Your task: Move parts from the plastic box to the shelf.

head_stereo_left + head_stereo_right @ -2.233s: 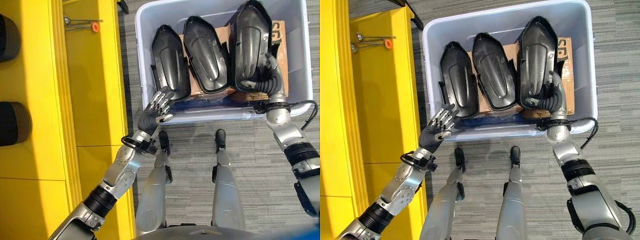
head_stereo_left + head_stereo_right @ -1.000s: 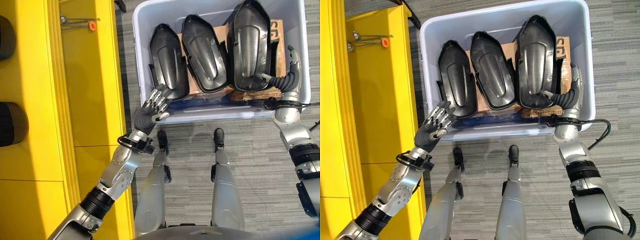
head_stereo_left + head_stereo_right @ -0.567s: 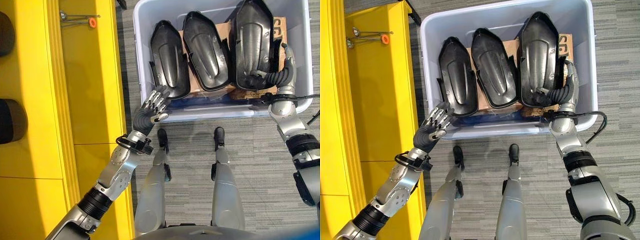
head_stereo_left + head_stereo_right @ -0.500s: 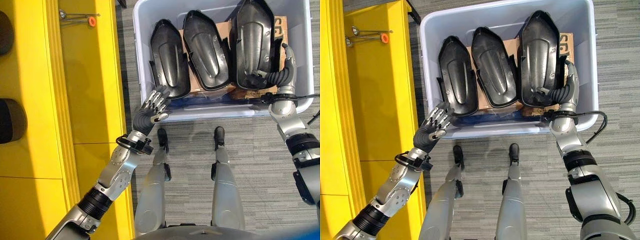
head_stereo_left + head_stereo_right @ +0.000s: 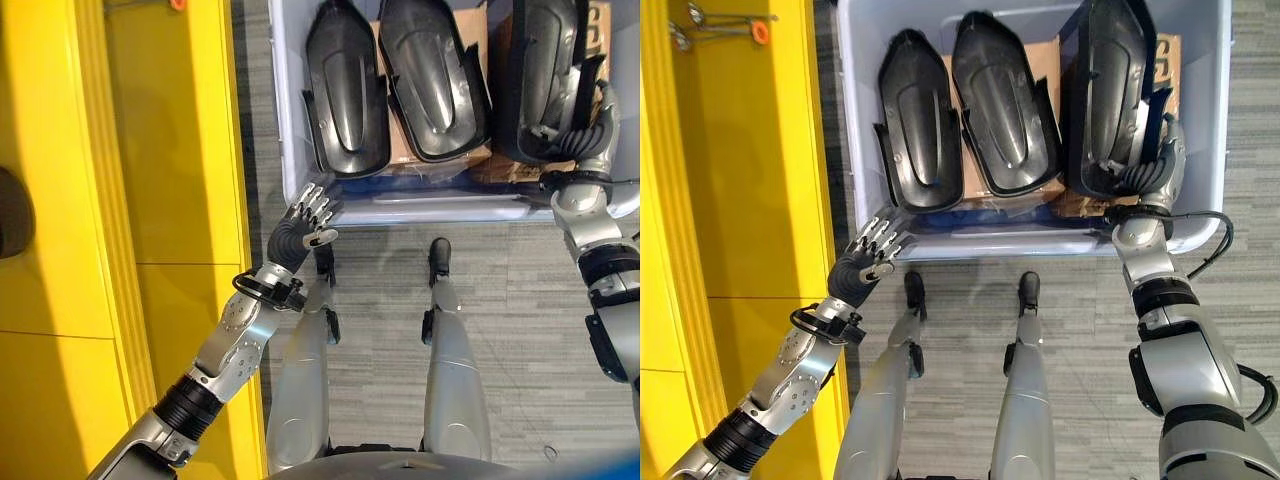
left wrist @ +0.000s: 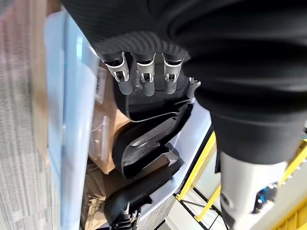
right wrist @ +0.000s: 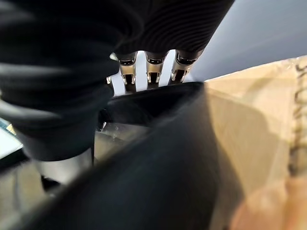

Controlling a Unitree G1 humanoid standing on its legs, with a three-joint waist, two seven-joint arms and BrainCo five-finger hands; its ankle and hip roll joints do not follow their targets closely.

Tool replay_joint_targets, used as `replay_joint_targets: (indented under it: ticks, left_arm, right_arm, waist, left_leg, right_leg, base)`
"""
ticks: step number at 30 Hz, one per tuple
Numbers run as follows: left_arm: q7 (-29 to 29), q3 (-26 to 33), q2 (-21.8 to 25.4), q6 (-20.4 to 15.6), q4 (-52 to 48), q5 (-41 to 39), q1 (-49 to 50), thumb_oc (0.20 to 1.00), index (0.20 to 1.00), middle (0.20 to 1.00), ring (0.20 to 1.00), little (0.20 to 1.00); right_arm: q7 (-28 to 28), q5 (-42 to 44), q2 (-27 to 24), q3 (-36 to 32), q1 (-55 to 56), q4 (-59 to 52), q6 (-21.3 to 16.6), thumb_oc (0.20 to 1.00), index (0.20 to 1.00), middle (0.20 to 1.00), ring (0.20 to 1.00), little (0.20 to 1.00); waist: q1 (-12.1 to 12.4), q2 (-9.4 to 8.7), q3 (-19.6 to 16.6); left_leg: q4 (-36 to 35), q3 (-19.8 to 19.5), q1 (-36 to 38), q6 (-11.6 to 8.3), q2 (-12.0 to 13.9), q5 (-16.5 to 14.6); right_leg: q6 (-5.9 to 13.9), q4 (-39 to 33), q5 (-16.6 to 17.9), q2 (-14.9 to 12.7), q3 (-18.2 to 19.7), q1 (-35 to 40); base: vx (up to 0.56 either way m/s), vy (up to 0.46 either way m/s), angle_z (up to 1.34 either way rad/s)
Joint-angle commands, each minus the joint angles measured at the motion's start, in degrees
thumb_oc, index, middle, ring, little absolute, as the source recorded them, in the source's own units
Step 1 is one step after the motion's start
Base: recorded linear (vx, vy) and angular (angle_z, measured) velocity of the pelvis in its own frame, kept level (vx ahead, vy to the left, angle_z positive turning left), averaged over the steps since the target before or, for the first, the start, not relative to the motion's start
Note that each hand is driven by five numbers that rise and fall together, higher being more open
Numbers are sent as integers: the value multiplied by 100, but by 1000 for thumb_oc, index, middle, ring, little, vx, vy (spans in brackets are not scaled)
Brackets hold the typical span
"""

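Right eye view: plastic box (image 5: pixel 855 120) sits higher in frame than before through camera shift; three black parts remain inside it. Right hand (image 5: pixel 1155 160), already at the right part (image 5: pixel 1112 90) before, is still there with its fingers spread. Left hand (image 5: pixel 862 262) hovers outside the box's near-left corner, fingers spread, empty. Yellow shelf (image 5: pixel 760 200) left of box.
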Motion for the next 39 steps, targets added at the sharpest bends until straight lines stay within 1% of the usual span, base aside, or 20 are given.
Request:
replay_joint_targets:
  ticks: [1, 3, 10, 11, 12, 13, 18, 23, 27, 33, 35, 36, 39]
  left_arm:
    - [37, -67, 92, -246, -754, -34, 53, 1000, 1000, 1000, 1000, 1000]
    - [47, -89, 98, -228, -790, -42, 42, 1000, 1000, 1000, 1000, 1000]
    - [61, -88, 131, -213, -811, -61, 70, 1000, 1000, 1000, 1000, 1000]
    - [65, -100, 145, -202, -816, -63, 61, 1000, 1000, 1000, 1000, 1000]
    - [61, -95, 151, -200, -824, -57, 54, 1000, 1000, 1000, 1000, 1000]
    - [60, -103, 153, -195, -817, -60, 49, 1000, 1000, 1000, 1000, 1000]
    - [47, -112, 146, -178, -786, -43, 22, 1000, 1000, 1000, 1000, 1000]
    - [52, -115, 94, -186, -740, -63, -17, 1000, 1000, 1000, 1000, 1000]
    - [22, -79, 74, -185, -694, -85, 40, 1000, 1000, 1000, 1000, 1000]
    - [-80, -61, 76, -150, -616, -194, 173, 1000, 1000, 1000, 1000, 1000]
    - [-158, -50, 119, -105, -572, -232, 284, 1000, 1000, 1000, 1000, 1000]
    - [-242, -27, 139, -53, -523, -256, 409, 1000, 1000, 1000, 1000, 1000]
    - [-283, -4, 155, -26, -497, -254, 501, 1000, 1000, 1000, 1000, 1000]
  right_arm:
    - [113, 354, -218, 261, -112, 232, 8, 1000, 1000, 1000, 1000, 1000]
    - [227, 411, -109, 419, -303, 499, 62, 1000, 1000, 1000, 1000, 1000]
    - [476, 509, 65, 746, -636, 798, 134, 1000, 1000, 1000, 1000, 1000]
    - [557, 561, 104, 816, -747, 960, 160, 740, 740, 740, 740, 740]
    - [597, 591, 127, 851, -794, 1009, 168, 382, 382, 382, 382, 382]
    - [629, 613, 144, 881, -831, 1058, 172, 200, 200, 200, 200, 200]
    - [705, 637, 206, 985, -868, 1103, 185, 200, 200, 200, 200, 200]
    - [642, 719, 189, 849, -658, 894, 135, 200, 200, 200, 200, 200]
    - [571, 782, 79, 577, -172, 182, 13, 200, 200, 200, 200, 200]
    - [468, 815, -55, -20, 696, -658, -129, 200, 200, 200, 200, 200]
    - [434, 767, -92, -308, 1113, -1046, -160, 200, 200, 200, 200, 200]
    - [422, 703, -70, -572, 1548, -1426, -222, 200, 200, 200, 200, 200]
    - [416, 669, -32, -735, 1802, -1629, -240, 200, 200, 200, 200, 200]
  waist:
    - [149, 167, -244]
    - [162, 181, -229]
    - [177, 160, -198]
    - [182, 157, -184]
    - [185, 155, -174]
    - [186, 149, -162]
    - [188, 132, -151]
    - [163, 64, -186]
    - [120, -12, -285]
    - [76, -102, -499]
    - [72, -121, -603]
    - [69, -141, -715]
    - [72, -156, -785]
  left_leg:
    - [540, -488, 44, -458, 520, -466]
    - [556, -499, -27, -450, 517, -471]
    - [581, -522, -129, -445, 507, -459]
    - [586, -525, -144, -444, 499, -458]
    - [592, -528, -149, -442, 491, -458]
    - [598, -533, -162, -441, 492, -455]
    - [613, -568, -166, -434, 494, -445]
    - [607, -575, -55, -445, 500, -456]
    - [524, -554, 169, -463, 531, -452]
    - [372, -587, 608, -503, 583, -416]
    - [276, -591, 902, -518, 597, -418]
    - [136, -623, 1265, -537, 637, -431]
    - [42, -641, 1426, -537, 654, -382]
  right_leg:
    - [17, 841, -6, -62, 158, -552]
    - [7, 889, -11, -55, 162, -638]
    - [-10, 926, -2, -48, 157, -729]
    - [-17, 935, -5, -41, 144, -730]
    - [-19, 939, -3, -36, 145, -733]
    - [-20, 944, 1, -36, 138, -738]
    - [-30, 991, -15, -32, 116, -735]
    - [-27, 970, -22, -24, 95, -614]
    - [-15, 893, -15, -30, 42, -392]
    - [15, 760, -16, -80, -61, 120]
    - [35, 694, -45, -123, -132, 450]
    - [59, 573, -107, -148, -197, 881]
    - [77, 471, -79, -184, -256, 1073]
  base:
    - [0, 0, 0]
    - [0, 0, 0]
    - [0, 0, 0]
    - [0, 0, 0]
    - [0, 0, 0]
    - [0, 0, 0]
    - [0, 0, 0]
    - [0, 0, 0]
    - [8, -3, 2]
    - [39, -20, 2]
    - [114, -21, 15]
    - [113, -20, 14]
    - [73, -13, 11]
